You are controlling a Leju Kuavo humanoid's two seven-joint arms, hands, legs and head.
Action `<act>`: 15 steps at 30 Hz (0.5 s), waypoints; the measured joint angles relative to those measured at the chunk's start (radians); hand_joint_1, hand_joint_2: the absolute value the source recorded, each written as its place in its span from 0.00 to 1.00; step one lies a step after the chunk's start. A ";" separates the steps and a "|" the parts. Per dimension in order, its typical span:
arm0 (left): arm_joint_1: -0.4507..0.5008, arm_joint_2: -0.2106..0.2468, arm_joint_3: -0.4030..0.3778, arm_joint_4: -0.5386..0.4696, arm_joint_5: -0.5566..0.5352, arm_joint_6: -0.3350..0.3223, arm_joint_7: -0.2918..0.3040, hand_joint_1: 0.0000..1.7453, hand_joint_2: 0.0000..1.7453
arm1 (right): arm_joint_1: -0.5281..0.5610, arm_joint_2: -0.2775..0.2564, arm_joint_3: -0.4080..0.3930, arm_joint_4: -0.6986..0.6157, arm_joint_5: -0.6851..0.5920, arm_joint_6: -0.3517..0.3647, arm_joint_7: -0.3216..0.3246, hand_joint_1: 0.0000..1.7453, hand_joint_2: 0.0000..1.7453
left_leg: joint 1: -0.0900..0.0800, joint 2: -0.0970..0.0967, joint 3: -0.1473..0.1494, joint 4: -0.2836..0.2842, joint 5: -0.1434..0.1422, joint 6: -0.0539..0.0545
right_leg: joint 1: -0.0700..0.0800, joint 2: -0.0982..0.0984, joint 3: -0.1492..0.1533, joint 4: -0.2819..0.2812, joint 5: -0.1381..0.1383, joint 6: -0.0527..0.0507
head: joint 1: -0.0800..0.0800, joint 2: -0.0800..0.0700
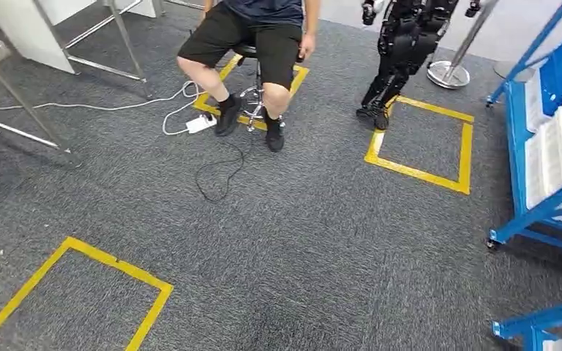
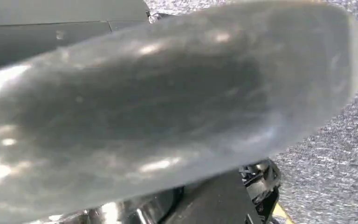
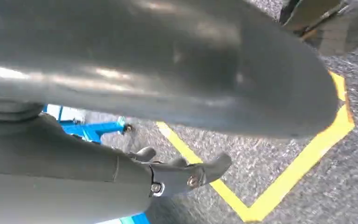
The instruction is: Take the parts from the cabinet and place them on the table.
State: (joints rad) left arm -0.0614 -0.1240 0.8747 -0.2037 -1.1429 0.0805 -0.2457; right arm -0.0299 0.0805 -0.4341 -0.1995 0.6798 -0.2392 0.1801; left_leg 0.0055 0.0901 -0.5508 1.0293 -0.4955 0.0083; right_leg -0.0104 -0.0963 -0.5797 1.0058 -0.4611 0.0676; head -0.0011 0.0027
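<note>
The blue cabinet [image 1: 549,157] stands at the right edge of the head view, with white and blue bins on its shelves. I cannot make out any parts inside them. In the left wrist view, my left hand [image 2: 168,107] is a blurred grey thumb close to the lens, with dark fingers [image 2: 261,184] beneath it, and its grip cannot be read. My right hand [image 3: 158,88] hangs over the carpet. Its dark fingers [image 3: 200,172] are stretched out with nothing in them. A corner of the blue cabinet [image 3: 93,131] sits just behind that hand.
A person [image 1: 252,44] sits on a wheeled stool [image 1: 252,102] ahead, with a white power strip [image 1: 200,123] and black cable [image 1: 216,179] on the carpet. A black robot [image 1: 402,51] stands beside a yellow tape square [image 1: 421,172]. Table legs [image 1: 15,124] stand far left, and another tape square [image 1: 73,292] lies near left.
</note>
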 joint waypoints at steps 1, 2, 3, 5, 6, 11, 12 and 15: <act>0.001 0.000 0.000 0.000 -0.001 0.000 0.001 0.00 0.00 | -0.004 0.000 0.000 0.000 0.001 0.000 0.000 0.00 0.00 | 0.000 0.012 0.003 -0.004 -0.003 -0.007 | 0.000 0.018 0.005 0.003 0.006 -0.012 | -0.004 0.000; -0.001 0.000 0.000 0.000 -0.001 0.000 0.001 0.00 0.00 | -0.003 0.000 0.000 0.000 0.002 0.000 0.000 0.00 0.00 | 0.001 0.022 0.008 -0.005 -0.002 -0.011 | 0.003 0.028 -0.007 0.005 0.010 -0.021 | -0.005 0.000; -0.003 0.000 0.000 0.000 -0.001 0.000 0.002 0.00 0.00 | 0.001 0.000 0.000 0.000 0.003 0.001 0.000 0.00 0.00 | 0.004 0.034 0.014 -0.011 -0.001 -0.017 | 0.006 0.040 -0.013 0.006 0.014 -0.029 | -0.004 0.000; -0.007 -0.002 0.000 0.000 -0.001 0.003 0.003 0.00 0.00 | 0.003 0.000 -0.001 0.000 0.005 0.002 0.000 0.00 0.00 | 0.011 0.019 0.022 -0.005 -0.012 -0.033 | -0.018 0.066 0.010 -0.013 0.025 -0.047 | -0.006 0.000; -0.007 -0.001 0.000 0.000 -0.003 0.006 0.003 0.00 0.00 | 0.005 0.000 -0.001 0.000 0.006 0.003 0.001 0.00 0.00 | 0.012 -0.037 0.009 0.032 -0.042 -0.032 | -0.014 0.077 0.013 -0.013 0.026 -0.051 | -0.010 0.000; -0.001 -0.002 0.000 0.001 -0.006 0.022 0.010 0.00 0.00 | 0.005 0.000 -0.002 0.000 0.013 0.007 0.002 0.00 0.00 | 0.016 -0.094 -0.120 0.280 -0.126 -0.035 | -0.006 0.144 0.014 -0.012 0.029 -0.063 | -0.013 0.000; 0.000 -0.002 0.000 0.001 -0.006 0.024 0.010 0.00 0.00 | 0.006 0.000 -0.003 0.000 0.013 0.006 0.002 0.00 0.00 | 0.019 -0.094 -0.099 0.221 -0.079 -0.037 | -0.007 0.162 0.016 -0.010 0.028 -0.062 | -0.015 0.000; 0.002 -0.002 0.000 0.002 -0.007 0.036 0.010 0.00 0.00 | 0.005 0.000 -0.004 0.000 0.014 0.007 0.002 0.00 0.00 | 0.038 -0.181 -0.015 0.020 0.003 -0.044 | -0.004 0.202 0.011 0.009 0.018 -0.047 | -0.013 0.000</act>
State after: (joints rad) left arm -0.0591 -0.1263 0.8751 -0.2014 -1.1498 0.1164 -0.2354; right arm -0.0250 0.0809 -0.4383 -0.1995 0.6939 -0.2323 0.1820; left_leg 0.0431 -0.0908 -0.5658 1.0492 -0.4922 -0.0356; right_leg -0.0140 0.1061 -0.5691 1.0145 -0.4430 0.0204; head -0.0141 0.0027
